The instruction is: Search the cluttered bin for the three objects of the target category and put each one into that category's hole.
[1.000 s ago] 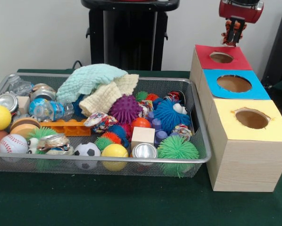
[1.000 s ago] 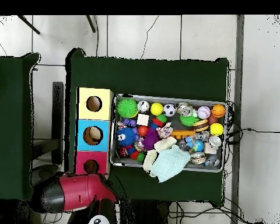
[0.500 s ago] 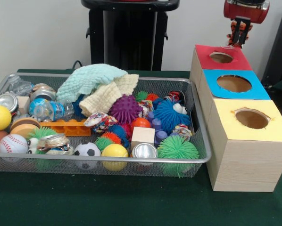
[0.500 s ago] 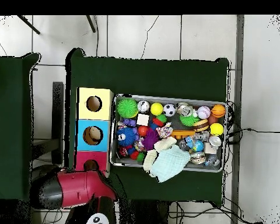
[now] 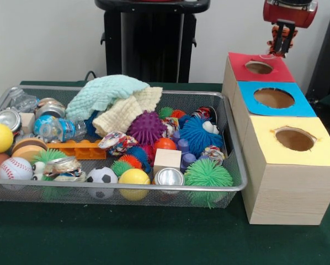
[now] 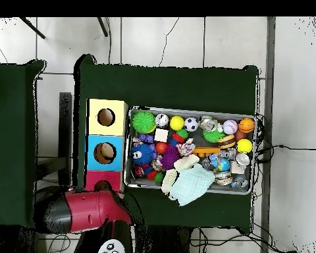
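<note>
A small orange-and-black striped soft toy [image 5: 279,37] is being pinched in the black two-finger gripper [image 5: 281,44] of the red arm, which is being held high above the far edge of the red-topped wooden box [image 5: 259,67], slightly behind and to the right of its round hole [image 5: 259,67]. The toy is not yet being lowered into the opening; it is hanging well clear of the box top. In the overhead view the red arm [image 6: 81,212] is being seen over the red box's end of the row, hiding the gripper and most of the red top.

Beside the red box, the blue-topped box [image 5: 275,98] and the yellow-topped box [image 5: 295,139] are standing in line, their holes showing only dark or brown interiors, so what is already lying inside cannot be told.

The wire-mesh bin [image 5: 115,190] on the green table cover [image 5: 126,237] is being left crowded: a purple spiky ball [image 5: 146,127], a blue fuzzy ball [image 5: 198,134], a green tentacled ball [image 5: 207,173], a soccer ball [image 5: 101,176], a baseball [image 5: 14,168], crushed cans and a mint-green knitted cloth [image 5: 106,91] are lying piled together.

The task is judged to be part-way through: one object is being carried to a hole and is awaiting release, while how many of the three are already delivered cannot be told.
</note>
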You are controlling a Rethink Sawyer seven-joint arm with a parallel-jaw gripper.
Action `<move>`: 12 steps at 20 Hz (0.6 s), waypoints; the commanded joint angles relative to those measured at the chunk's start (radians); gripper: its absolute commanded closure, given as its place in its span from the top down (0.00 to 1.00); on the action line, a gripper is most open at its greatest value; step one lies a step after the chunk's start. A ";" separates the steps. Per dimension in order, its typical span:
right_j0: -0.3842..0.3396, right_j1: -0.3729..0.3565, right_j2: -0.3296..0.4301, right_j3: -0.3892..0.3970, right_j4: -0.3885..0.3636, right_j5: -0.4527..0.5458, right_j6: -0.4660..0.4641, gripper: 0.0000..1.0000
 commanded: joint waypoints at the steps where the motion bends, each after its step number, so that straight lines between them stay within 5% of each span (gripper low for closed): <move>1: -0.067 0.012 0.031 -0.019 0.042 -0.010 0.112 0.00; 12: -0.132 0.015 0.059 0.012 0.019 -0.051 0.078 0.00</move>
